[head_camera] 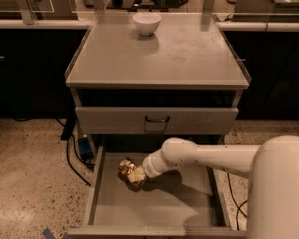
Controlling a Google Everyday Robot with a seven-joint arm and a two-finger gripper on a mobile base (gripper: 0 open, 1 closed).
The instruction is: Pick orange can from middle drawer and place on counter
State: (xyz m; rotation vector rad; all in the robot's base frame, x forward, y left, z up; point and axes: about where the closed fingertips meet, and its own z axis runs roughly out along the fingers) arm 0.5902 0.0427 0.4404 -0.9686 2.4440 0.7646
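The orange can (128,170), crinkled and gold-orange, is in the open middle drawer (154,210), at its left-back part. My gripper (139,174) reaches in from the right at the end of the white arm (204,158) and is right against the can's right side, partly hidden by it. The counter (154,54) is the flat gray top above the drawers.
A white bowl (146,23) stands at the back middle of the counter. The upper drawer (156,119) with a black handle is closed above the arm. My white body (281,193) fills the lower right. Cables lie on the floor at the left.
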